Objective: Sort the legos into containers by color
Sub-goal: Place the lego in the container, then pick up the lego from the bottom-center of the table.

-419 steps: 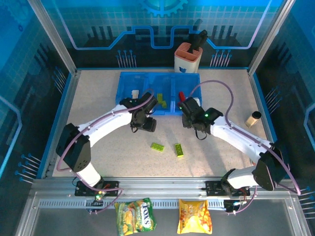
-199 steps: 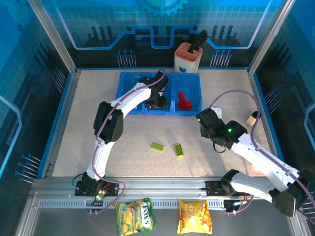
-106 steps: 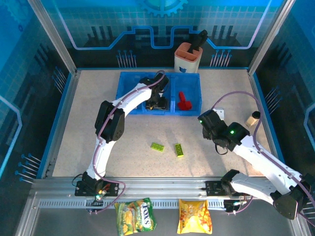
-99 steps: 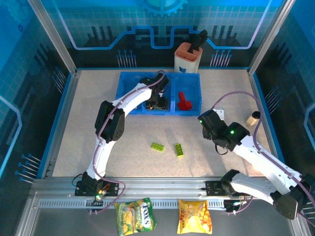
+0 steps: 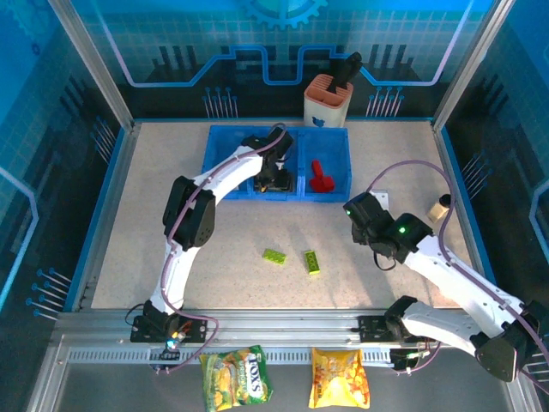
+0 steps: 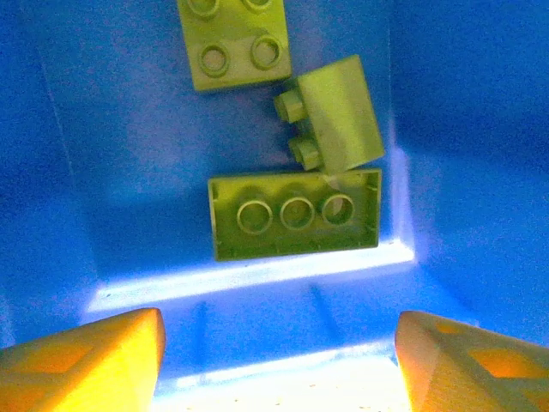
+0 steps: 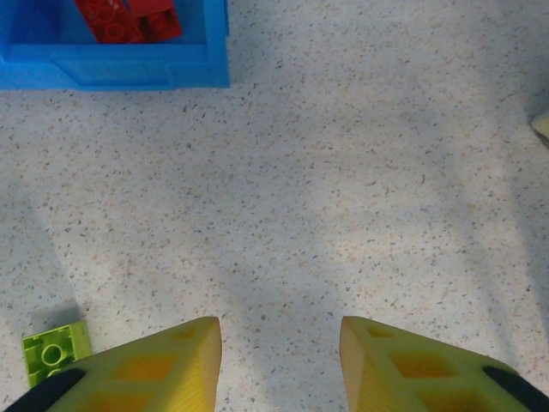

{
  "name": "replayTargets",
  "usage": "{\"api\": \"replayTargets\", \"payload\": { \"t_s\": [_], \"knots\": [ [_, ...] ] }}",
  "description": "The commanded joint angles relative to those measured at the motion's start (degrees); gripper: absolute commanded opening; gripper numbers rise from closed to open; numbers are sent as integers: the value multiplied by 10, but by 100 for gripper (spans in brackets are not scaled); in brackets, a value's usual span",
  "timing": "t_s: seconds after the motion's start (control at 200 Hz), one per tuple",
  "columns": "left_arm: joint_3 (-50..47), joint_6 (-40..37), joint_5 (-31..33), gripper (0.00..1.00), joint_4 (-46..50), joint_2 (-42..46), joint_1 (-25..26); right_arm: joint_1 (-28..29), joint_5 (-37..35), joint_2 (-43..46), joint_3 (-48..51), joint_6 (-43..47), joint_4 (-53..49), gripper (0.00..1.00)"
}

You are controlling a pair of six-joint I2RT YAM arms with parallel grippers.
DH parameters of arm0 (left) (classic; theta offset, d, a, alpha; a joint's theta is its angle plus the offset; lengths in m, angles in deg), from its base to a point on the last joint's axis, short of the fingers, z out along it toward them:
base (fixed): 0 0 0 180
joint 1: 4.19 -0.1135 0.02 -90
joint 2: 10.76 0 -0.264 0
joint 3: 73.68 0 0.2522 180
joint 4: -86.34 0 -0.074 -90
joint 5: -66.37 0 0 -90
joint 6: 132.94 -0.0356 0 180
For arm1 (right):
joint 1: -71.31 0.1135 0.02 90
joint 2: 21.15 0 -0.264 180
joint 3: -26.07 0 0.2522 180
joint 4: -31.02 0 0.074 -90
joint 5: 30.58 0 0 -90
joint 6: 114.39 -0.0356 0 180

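The containers (image 5: 225,148) are three joined blue bins at the back of the table. My left gripper (image 5: 277,178) hangs over the middle bin, open (image 6: 274,365) and holding nothing. Below it, three lime green legos (image 6: 296,215) lie on the blue bin floor (image 6: 129,154). Red legos (image 5: 322,178) lie in the right bin, also seen at the top left of the right wrist view (image 7: 129,17). My right gripper (image 5: 355,209) hovers over bare table, open (image 7: 279,365) and empty. Two green legos (image 5: 274,256) (image 5: 311,262) lie loose mid-table; one (image 7: 54,354) lies left of my right fingers.
An orange-and-white holder (image 5: 327,101) stands behind the bins. A tan cylinder (image 5: 440,206) lies at the right. Two snack bags (image 5: 236,376) rest on the front rail.
The left gripper went from the tray's front to over the middle bin and its jaws widened. The right gripper drew back from the red bin onto the table.
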Motion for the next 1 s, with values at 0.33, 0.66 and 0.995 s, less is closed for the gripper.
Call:
{"api": "replayTargets", "payload": {
  "t_s": [0.33,0.66,0.995],
  "knots": [
    [-115,4,-12,72,-21,137,-3,23,51,-76,-15,-17,46,42],
    [-220,5,-5,72,-48,233,-18,95,48,-174,-52,-42,67,42],
    [-324,1,-6,72,-67,319,-60,148,67,-269,-66,-70,110,41]
  ]
}}
